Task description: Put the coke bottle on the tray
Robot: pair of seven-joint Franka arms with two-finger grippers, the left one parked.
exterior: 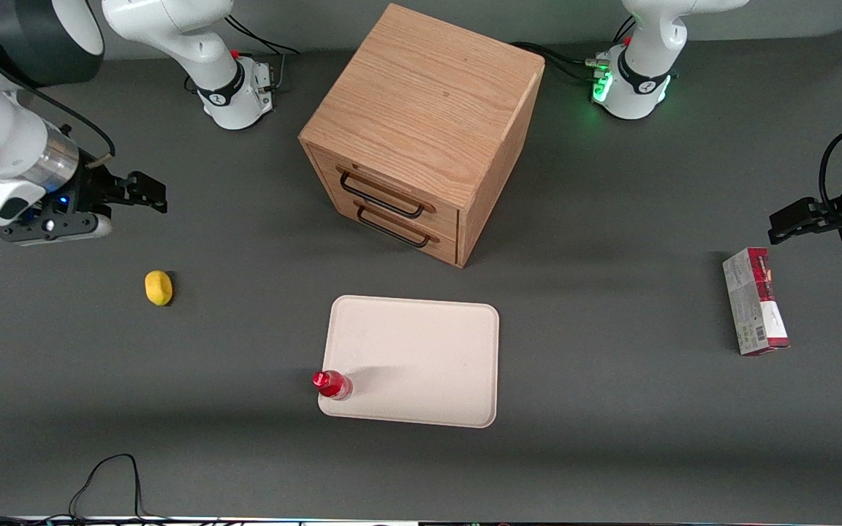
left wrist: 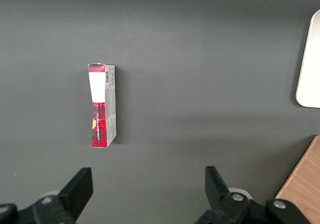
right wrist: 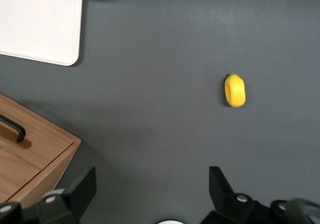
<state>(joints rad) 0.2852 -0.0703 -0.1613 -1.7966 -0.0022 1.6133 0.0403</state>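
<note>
The coke bottle (exterior: 332, 384), small and red with a red cap, stands upright on the cream tray (exterior: 421, 358), at the tray's corner nearest the front camera toward the working arm's end. My right gripper (exterior: 149, 193) hangs above the table toward the working arm's end, well away from the tray and farther from the camera than the bottle. It is open and empty. The right wrist view shows its spread fingers (right wrist: 80, 186) over bare table, and one corner of the tray (right wrist: 45, 34).
A yellow lemon (exterior: 158, 287) lies on the table just nearer the camera than my gripper, also seen in the right wrist view (right wrist: 235, 90). A wooden two-drawer cabinet (exterior: 421, 131) stands farther back than the tray. A red-and-white carton (exterior: 754, 301) lies toward the parked arm's end.
</note>
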